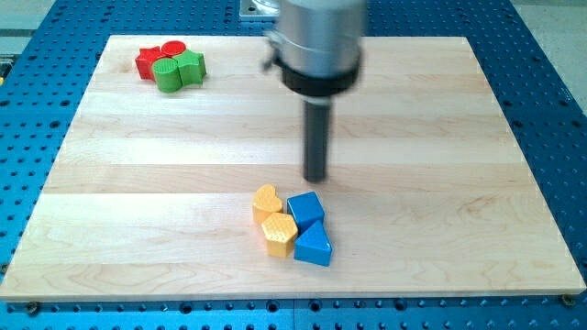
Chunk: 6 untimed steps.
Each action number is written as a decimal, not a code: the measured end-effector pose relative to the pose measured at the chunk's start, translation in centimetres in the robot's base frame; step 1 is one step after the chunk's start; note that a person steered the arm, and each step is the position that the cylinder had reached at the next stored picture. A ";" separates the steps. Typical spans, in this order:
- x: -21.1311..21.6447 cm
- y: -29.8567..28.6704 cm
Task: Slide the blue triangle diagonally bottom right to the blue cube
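Note:
The blue cube (305, 207) sits low in the board's middle. The blue triangle (314, 245) lies just below it and slightly to the right, touching it. A yellow heart (266, 199) touches the cube's left side, and a yellow hexagon (278, 233) lies below the heart, against the triangle's left. My tip (315, 178) stands just above the blue cube, a small gap from its top edge, apart from all blocks.
A cluster of red blocks (151, 59) and green blocks (181, 71) sits at the view's top left corner of the wooden board (440, 183). The arm's grey body (319, 41) hangs over the board's top middle.

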<state>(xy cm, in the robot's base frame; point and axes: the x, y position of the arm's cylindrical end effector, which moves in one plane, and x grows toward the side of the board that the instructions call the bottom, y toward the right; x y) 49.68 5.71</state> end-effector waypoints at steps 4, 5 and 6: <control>10.9 -5.0; 10.9 -4.6; 8.0 -4.4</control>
